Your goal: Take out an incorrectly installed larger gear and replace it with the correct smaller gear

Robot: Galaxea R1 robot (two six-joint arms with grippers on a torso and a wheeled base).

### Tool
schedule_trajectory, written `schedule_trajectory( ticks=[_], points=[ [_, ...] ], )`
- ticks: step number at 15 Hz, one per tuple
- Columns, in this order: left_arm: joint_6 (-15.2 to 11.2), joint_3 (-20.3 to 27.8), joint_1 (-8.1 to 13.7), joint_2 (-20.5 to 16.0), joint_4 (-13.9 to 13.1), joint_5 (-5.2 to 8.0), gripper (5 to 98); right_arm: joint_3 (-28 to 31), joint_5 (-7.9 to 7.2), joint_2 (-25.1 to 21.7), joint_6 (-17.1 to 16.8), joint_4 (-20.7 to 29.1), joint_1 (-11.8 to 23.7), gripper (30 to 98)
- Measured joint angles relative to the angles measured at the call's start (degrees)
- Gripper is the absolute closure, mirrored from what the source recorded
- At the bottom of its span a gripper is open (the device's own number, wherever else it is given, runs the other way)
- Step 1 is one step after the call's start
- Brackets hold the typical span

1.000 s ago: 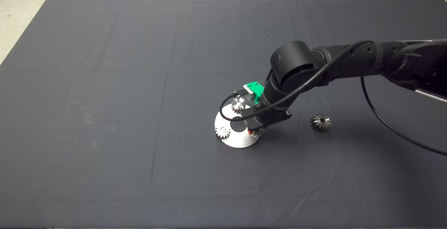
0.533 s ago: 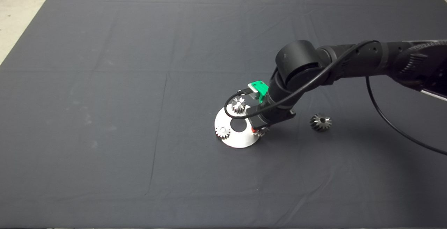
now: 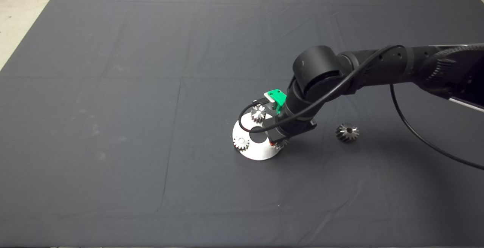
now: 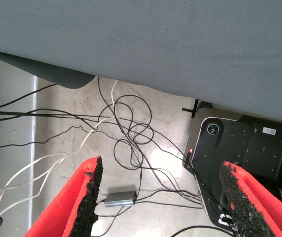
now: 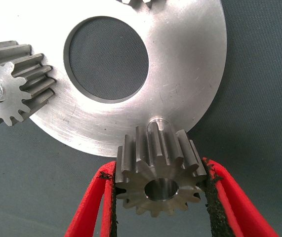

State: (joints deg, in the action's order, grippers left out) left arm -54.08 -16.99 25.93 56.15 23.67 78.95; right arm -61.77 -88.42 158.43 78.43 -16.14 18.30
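My right gripper (image 3: 278,142) is shut on a smaller gear (image 5: 159,177), with a black pad against each side of it. It holds the gear at the near right rim of the round steel plate (image 3: 261,152), which also shows in the right wrist view (image 5: 185,74). Two other small gears sit on the plate, one at its far side (image 3: 258,113) and one at its left side (image 3: 241,142), the latter also in the right wrist view (image 5: 12,81). The larger gear (image 3: 347,132) lies on the mat to the right of the plate. My left gripper (image 4: 160,177) is open and empty, off the mat.
The plate has a round centre hole (image 5: 106,59). The right arm (image 3: 317,70) and its black cable (image 3: 416,130) reach in over the mat's right half. The left wrist view shows floor cables (image 4: 126,133) and a black base (image 4: 244,148) beyond the mat edge.
The right arm shifted a little right and away half a second ago and has come back to the plate's rim. The small gear stayed in its fingers.
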Motion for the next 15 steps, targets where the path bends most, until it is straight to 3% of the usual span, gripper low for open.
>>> schedule_trajectory(
  ticks=[15],
  points=[
    [0.0, 0.0, 0.0, 0.0, 0.0, -0.1, 43.9, -0.2, -0.22, 0.1, 0.0, -1.0, -1.2, 92.9]
  ],
)
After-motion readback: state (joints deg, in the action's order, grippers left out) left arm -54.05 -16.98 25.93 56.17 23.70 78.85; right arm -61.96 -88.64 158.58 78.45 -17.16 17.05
